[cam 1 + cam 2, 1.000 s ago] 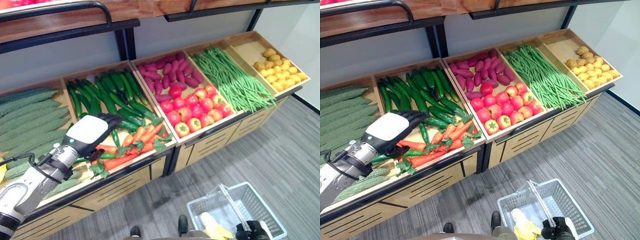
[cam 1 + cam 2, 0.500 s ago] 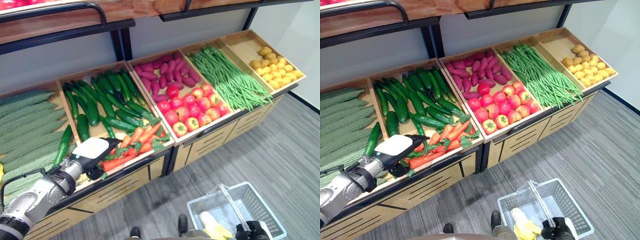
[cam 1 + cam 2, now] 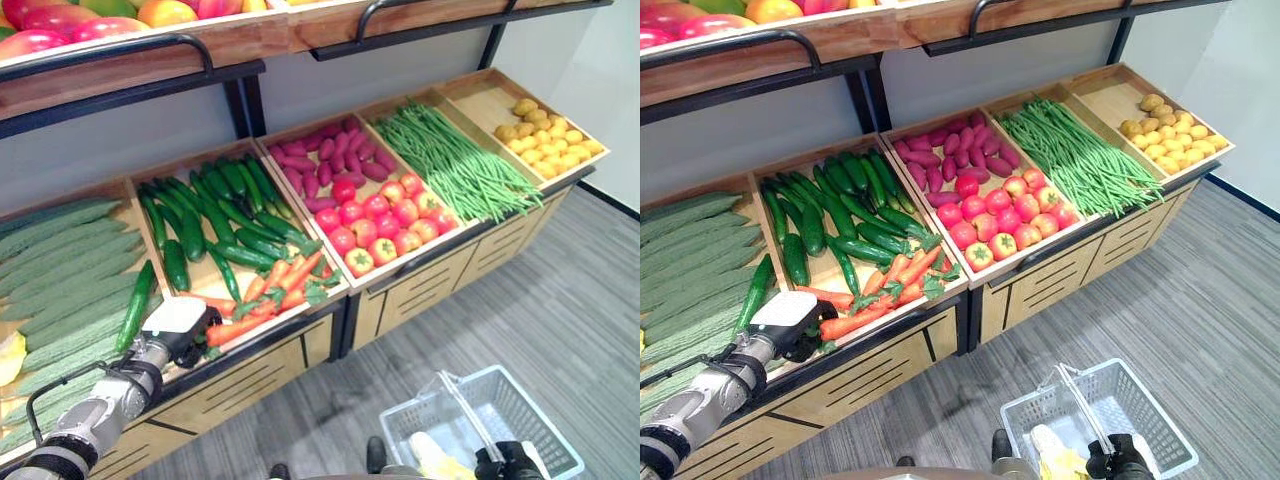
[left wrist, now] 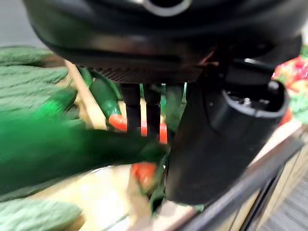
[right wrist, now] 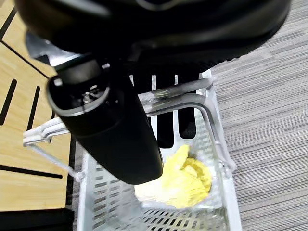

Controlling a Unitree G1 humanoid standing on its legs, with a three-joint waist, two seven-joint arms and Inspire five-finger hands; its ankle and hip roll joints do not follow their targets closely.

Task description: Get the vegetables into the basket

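Observation:
Orange carrots [image 3: 285,285] with green tops lie at the front of a wooden crate, below dark cucumbers [image 3: 220,200]. My left hand [image 3: 178,322] is at the crate's front edge, still mostly open beside one carrot [image 3: 228,330] that sticks out to its right. In the left wrist view its fingers [image 4: 147,113] and thumb stand open by the orange carrot [image 4: 143,173] and its leaves. The white wire basket [image 3: 550,425] hangs at the lower right over the floor, with my right hand [image 3: 505,465] shut on its handle [image 5: 183,91]. A yellow vegetable [image 5: 183,180] lies inside.
Ridged green gourds [image 3: 60,270] fill the left crate. To the right are purple sweet potatoes [image 3: 330,155], tomatoes [image 3: 385,215], green beans [image 3: 460,165] and yellow potatoes [image 3: 545,140]. An upper shelf of fruit [image 3: 100,20] overhangs the back. Grey carpet [image 3: 560,300] lies in front.
My left hand came down to the carrots at the crate's front edge. The camera tilted up a little. The basket and right hand stayed put.

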